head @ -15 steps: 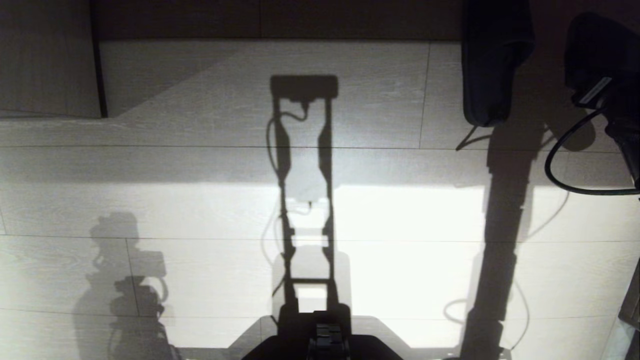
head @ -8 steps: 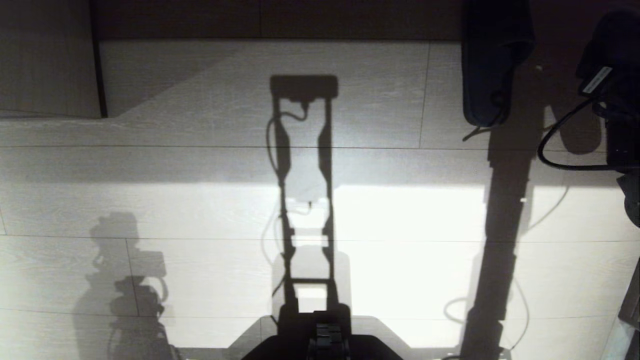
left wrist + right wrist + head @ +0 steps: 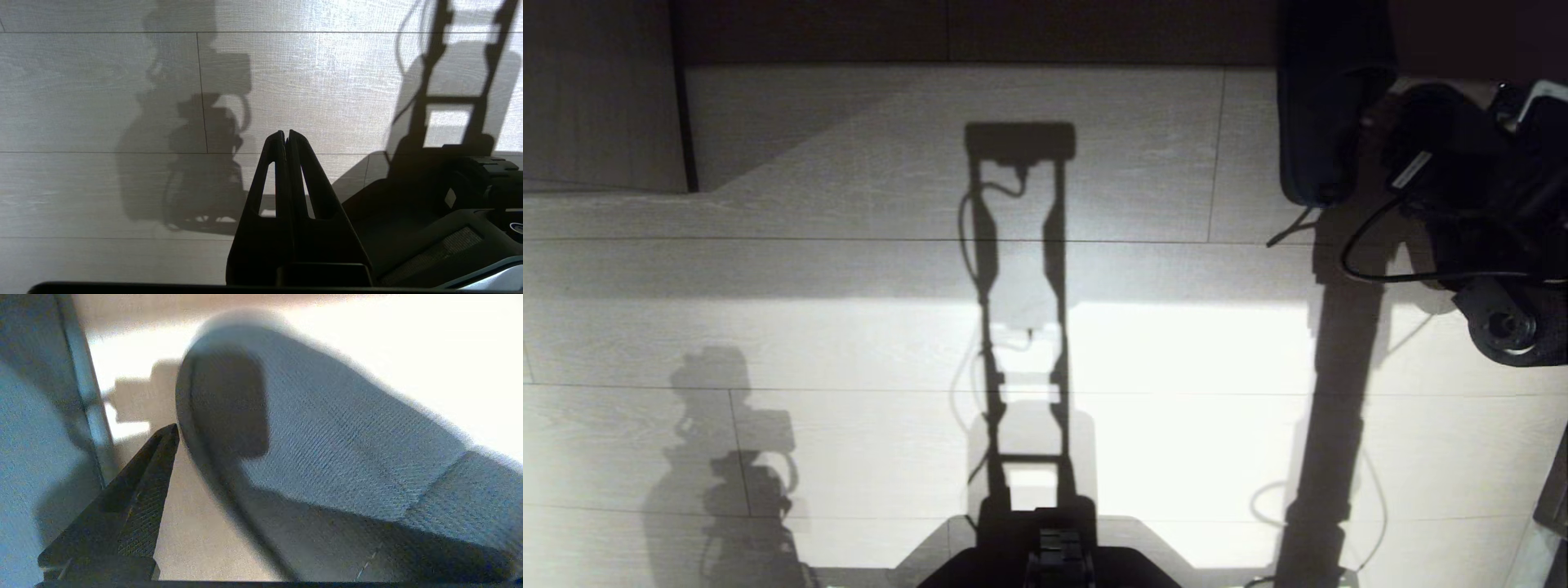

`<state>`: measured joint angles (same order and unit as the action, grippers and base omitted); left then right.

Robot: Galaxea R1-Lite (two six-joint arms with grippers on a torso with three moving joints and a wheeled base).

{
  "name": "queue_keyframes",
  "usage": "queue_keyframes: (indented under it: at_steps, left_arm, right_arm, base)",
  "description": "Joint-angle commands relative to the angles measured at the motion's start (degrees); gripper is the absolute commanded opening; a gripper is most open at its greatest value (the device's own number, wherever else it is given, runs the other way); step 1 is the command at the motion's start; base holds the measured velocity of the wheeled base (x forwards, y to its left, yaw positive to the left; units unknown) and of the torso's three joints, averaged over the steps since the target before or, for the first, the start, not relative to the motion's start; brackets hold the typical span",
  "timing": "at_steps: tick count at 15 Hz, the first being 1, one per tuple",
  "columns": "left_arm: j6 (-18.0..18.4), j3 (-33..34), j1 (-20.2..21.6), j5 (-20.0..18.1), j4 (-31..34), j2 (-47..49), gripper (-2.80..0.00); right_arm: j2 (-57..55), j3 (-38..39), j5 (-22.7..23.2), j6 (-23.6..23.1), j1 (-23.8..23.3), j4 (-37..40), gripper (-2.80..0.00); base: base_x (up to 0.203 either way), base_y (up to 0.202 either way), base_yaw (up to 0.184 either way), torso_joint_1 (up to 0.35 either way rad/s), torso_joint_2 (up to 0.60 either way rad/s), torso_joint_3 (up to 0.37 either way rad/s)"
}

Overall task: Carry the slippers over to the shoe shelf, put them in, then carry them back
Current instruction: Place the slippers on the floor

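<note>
Pale wood-plank floor [image 3: 849,269] w/ lots of open room across the middle and left, lit hard near the robot and dimmer farther off. Far edge is a dark band of furniture [image 3: 980,33]; a pale panel [image 3: 596,98] w/ a dark vertical edge sticks out at far left. Slippers: one slipper [image 3: 1327,106] lies far right, long axis running near-to-far, its near end on the floor just past a plank seam. In the right wrist view a second slipper [image 3: 327,433] shows grey-blue and ribbed, w/ a narrow strip of bare floor betw. it and the first one's paler rim [image 3: 88,400]. Right arm comes in from the right edge, bent, cable looping off it, right gripper [image 3: 1392,114] low and just beside the first slipper's right side. Its fingers stand wide, holding nothing; one fingertip [image 3: 163,445] sits in the gap betw. the two slippers, close to the second one's edge, can't tell if touching. Left gripper [image 3: 286,136] hangs parked on the near left above bare floor, fingers pressed together, nothing betw. them. Robot base [image 3: 1045,563] at near centre.
</note>
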<state>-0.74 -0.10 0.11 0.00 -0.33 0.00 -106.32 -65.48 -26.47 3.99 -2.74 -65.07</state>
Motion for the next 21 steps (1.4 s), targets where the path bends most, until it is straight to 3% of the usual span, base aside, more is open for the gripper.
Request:
queue_keyframes:
  at_steps: [1, 4, 6, 21]
  left_arm:
    - [-0.05, 0.01, 0.06, 0.01, -0.02, 0.00, -2.80]
    - [-0.05, 0.01, -0.02, 0.00, -0.02, 0.00, -2.80]
    - [-0.05, 0.01, -0.02, 0.00, -0.02, 0.00, -2.80]
    - [-0.05, 0.01, 0.07, 0.00, -0.02, 0.00, -2.80]
  right_arm:
    - [-1.15, 0.91, 1.06, 0.59, 0.06, 0.45, 0.00]
    - [-0.91, 3.34, 5.72, 3.30, -0.07, 3.10, 0.00]
    - [-0.73, 3.42, 6.28, 3.47, -0.16, 3.62, 0.00]
    - [5.16, 6.51, 6.35, 5.06, -0.60, 3.72, 0.00]
  base:
    - [0.000, 0.000, 0.000, 0.000, 0.00, 0.000]
    - [0.000, 0.000, 0.000, 0.000, 0.00, 0.000]
    - [0.000, 0.000, 0.000, 0.000, 0.00, 0.000]
    - [0.000, 0.000, 0.000, 0.000, 0.00, 0.000]
